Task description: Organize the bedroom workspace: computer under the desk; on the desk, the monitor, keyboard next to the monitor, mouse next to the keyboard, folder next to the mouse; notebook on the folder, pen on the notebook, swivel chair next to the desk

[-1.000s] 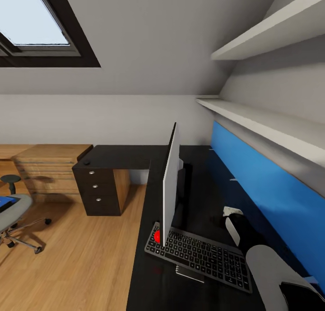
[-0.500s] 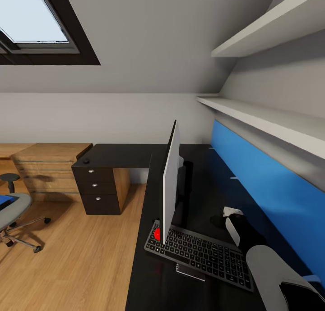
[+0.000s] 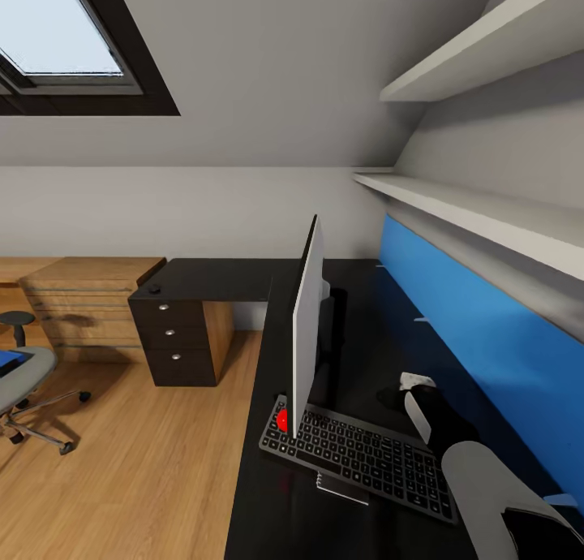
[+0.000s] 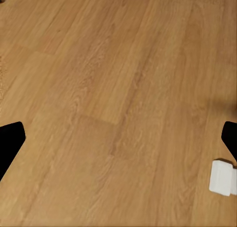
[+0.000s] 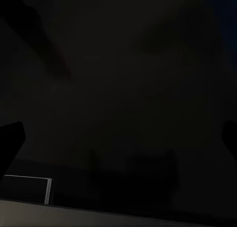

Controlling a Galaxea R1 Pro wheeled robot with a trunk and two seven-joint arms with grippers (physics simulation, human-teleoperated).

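View barely shifted in the last second; nothing moved, folder not fetched.
Swivel chair (image 3: 20,381) with folder (image 3: 10,360) far left; monitor (image 3: 307,325), keyboard (image 3: 361,456) on desk (image 3: 211,279); left gripper (image 4: 118,143) wide, right gripper (image 3: 410,389) can't tell.

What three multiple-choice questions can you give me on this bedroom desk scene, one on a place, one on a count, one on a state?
1. Where is the keyboard?
A. on the floor
B. on the desk, at the monitor's foot
C. on the swivel chair

2. How many round silver knobs show on the black drawers?
A. one
B. three
C. five

3. How does the monitor stand?
A. upright, seen edge-on
B. face down
C. toppled onto the floor

Answers: 1 B, the keyboard lies on the black top by the screen. 2 B, three knobs sit one above another. 3 A, its thin edge rises vertically.
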